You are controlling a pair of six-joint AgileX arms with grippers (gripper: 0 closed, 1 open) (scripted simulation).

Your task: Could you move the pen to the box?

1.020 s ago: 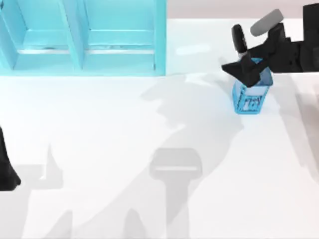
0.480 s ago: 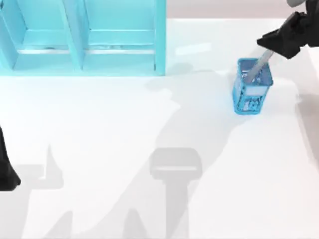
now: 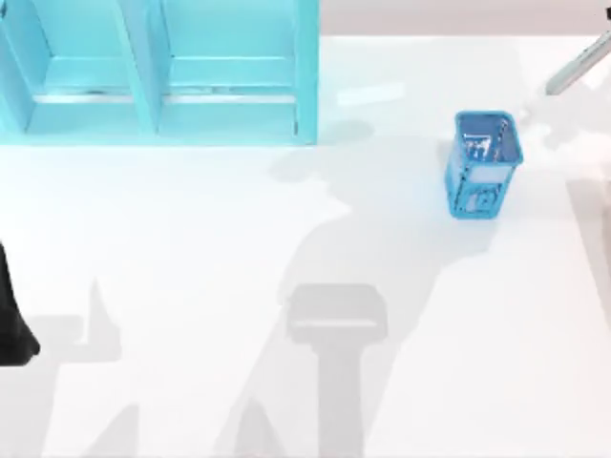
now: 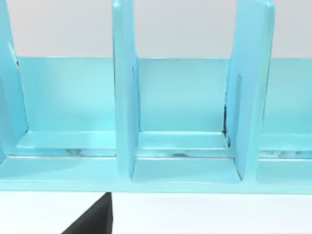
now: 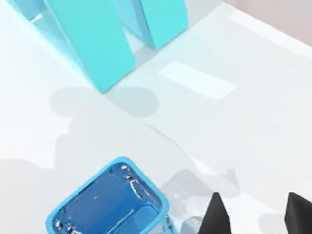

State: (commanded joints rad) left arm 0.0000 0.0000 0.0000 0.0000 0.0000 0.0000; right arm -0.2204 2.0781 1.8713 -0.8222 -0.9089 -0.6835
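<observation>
Since the earlier frames the pen (image 3: 576, 73) has been drawn clear of the blue mesh holder (image 3: 484, 162) and carried to the table's far right corner. It is taken to be clamped in the right gripper (image 5: 256, 214), though the grip itself is cut off. The cyan box (image 3: 162, 86) lies well apart at the far left edge. On that long carry the slanted barrel could slip or strike a divider. The left arm (image 3: 11, 329) is parked at the left edge.

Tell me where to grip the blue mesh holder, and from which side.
Probably from above: pinch one thin wall of the blue mesh holder at its rim. It stands upright with its mouth open to the top.
</observation>
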